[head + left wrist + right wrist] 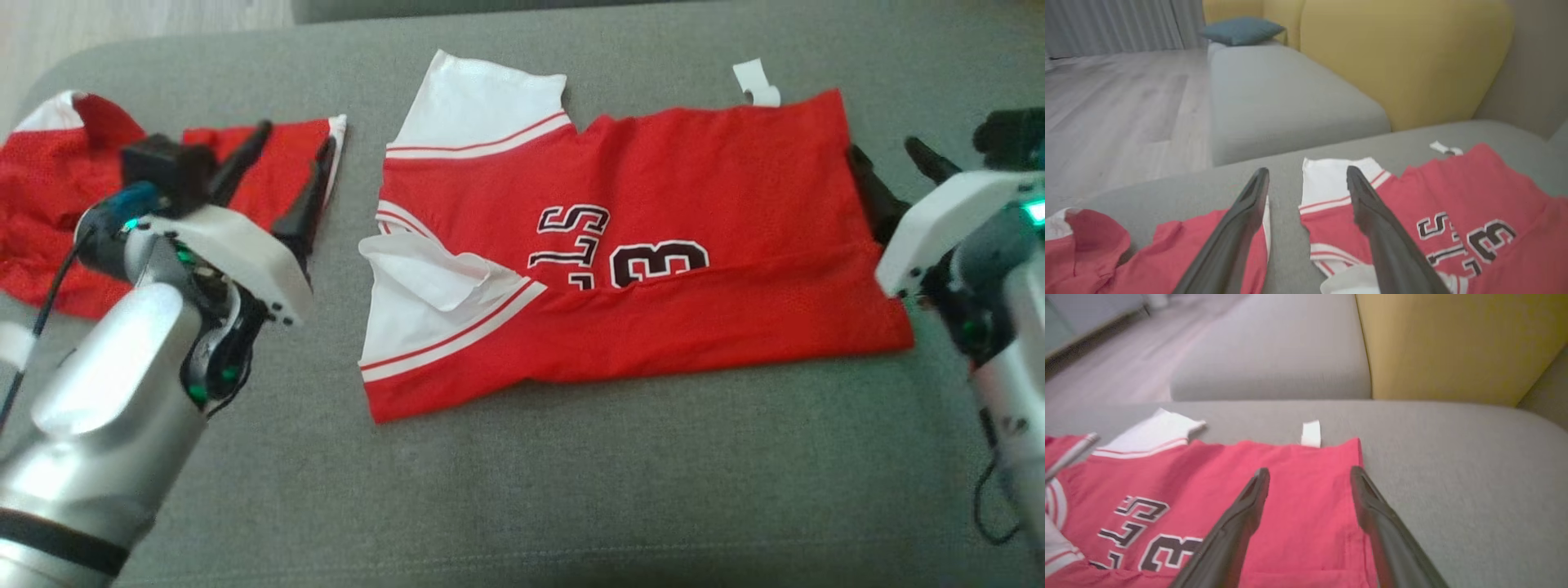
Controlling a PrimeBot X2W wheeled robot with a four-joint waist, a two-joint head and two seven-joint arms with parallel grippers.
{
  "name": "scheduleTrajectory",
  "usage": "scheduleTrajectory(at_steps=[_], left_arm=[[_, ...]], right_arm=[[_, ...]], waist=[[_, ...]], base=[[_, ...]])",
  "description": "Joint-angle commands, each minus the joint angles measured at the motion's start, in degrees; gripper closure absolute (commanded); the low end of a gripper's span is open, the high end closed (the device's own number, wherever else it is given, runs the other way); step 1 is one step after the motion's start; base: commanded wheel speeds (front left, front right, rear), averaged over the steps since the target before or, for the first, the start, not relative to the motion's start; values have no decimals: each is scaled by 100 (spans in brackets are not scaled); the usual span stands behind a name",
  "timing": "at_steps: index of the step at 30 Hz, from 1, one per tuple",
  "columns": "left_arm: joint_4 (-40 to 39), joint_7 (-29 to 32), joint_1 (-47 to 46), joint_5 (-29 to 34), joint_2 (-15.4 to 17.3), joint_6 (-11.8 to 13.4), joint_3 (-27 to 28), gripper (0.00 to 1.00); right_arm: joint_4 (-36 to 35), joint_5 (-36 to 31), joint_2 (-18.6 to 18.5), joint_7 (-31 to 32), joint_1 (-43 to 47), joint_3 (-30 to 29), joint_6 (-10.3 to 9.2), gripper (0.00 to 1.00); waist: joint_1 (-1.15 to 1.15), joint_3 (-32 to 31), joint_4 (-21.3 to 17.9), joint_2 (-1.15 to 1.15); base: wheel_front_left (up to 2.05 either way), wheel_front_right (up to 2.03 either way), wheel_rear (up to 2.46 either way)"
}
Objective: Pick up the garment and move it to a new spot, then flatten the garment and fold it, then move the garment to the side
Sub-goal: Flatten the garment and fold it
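The garment [653, 245] is a red jersey with white sleeves and black-and-white lettering. It lies flat on the grey sofa seat [571, 490], with its near long edge folded up over the lower part of the lettering. My left gripper [295, 137] is open and holds nothing; it hovers left of the jersey's sleeves, and the left wrist view has the left gripper [1306, 171] over the gap beside the jersey [1453, 196]. My right gripper [886, 155] is open and holds nothing, at the jersey's right edge. In the right wrist view the right gripper [1308, 470] sits above the jersey's [1208, 477] red corner.
A second red and white garment [49, 188] lies crumpled at the far left under my left arm. A white label [755, 82] sticks out past the jersey's far edge. Behind are a yellow backrest [1404, 61], another grey seat [1282, 102], a blue pillow [1241, 30] and wooden floor [1106, 102].
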Motion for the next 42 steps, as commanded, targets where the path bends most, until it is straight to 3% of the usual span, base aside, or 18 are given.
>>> scheduleTrajectory(at_steps=[1,8,14,20,27,31,37,42], left_arm=[[-108,-322,-36,-106,59,166,412,0],[-561,-784,894,-133,-568,808,1012,0],[-1362,-792,2064,696,-1247,1198,1856,0],[-1534,-793,2879,1415,-1701,1103,2238,0],[-1089,-793,3341,1916,-2020,736,2461,0],[-431,-790,3217,2069,-2042,647,2405,0],[659,-423,2783,2197,-2012,798,2320,0],[1188,-295,2491,2191,-2035,634,2200,0]], right_arm=[[-345,15,14,-530,168,130,37,0],[-708,-487,193,-2345,999,126,37,0],[-851,-1108,617,-3080,1796,-313,37,0],[-1012,-1638,1131,-3223,2350,-883,37,0],[-1323,-2086,1603,-3268,2749,-1276,37,0],[-1430,-2182,1681,-3272,2738,-1260,37,0],[-1521,-2213,1685,-3236,2604,-1265,37,0],[-1558,-2204,1670,-3210,2544,-1309,37,0]], waist=[[0,-158,7,0],[0,-619,47,0],[0,-927,67,0],[0,-996,51,0],[0,-964,-29,0],[0,-859,-123,0],[0,-657,-284,0],[0,-510,-365,0]], base=[[0,0,0],[0,0,0],[0,0,0],[0,0,0],[0,0,0],[0,0,0],[0,0,0],[0,0,0]])
